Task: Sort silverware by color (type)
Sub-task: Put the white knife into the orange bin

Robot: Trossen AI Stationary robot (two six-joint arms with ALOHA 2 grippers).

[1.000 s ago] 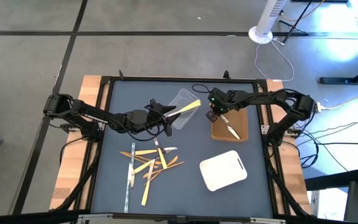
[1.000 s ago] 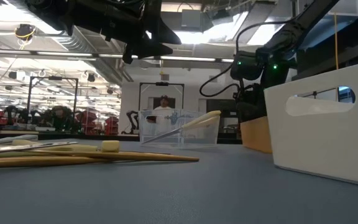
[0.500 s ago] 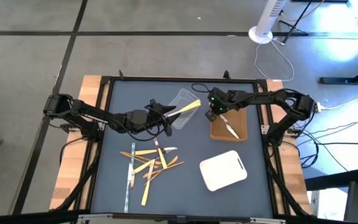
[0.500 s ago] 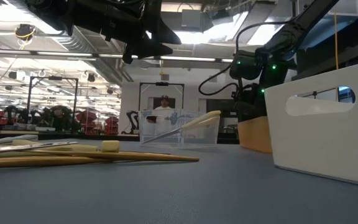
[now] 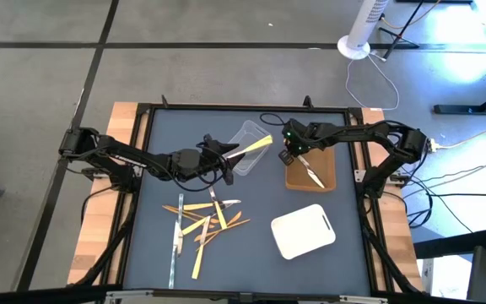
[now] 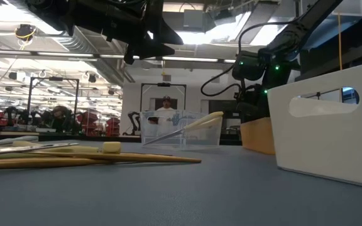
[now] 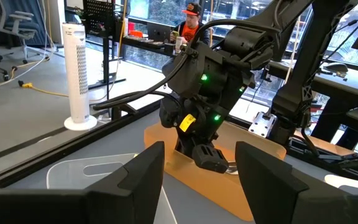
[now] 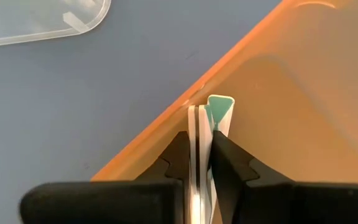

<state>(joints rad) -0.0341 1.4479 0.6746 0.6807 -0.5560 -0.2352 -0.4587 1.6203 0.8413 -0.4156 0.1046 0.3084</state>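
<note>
One silver utensil (image 8: 199,146) is pinched edge-on by the right gripper (image 8: 196,163) above the brown tray (image 8: 284,124); thin, stiff and slick, it looks best gripped mid-handle. Farther off, the left gripper (image 5: 226,157) is held open by the tub (image 5: 247,145); the pile (image 5: 202,224) is left on the mat.

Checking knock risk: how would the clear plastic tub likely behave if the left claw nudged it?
The clear tub looks thin-walled and holds only a couple of pale yellow utensils, so it is probably light and would slide easily. Those utensils lean over the rim, so a bump might flip them out.
</note>
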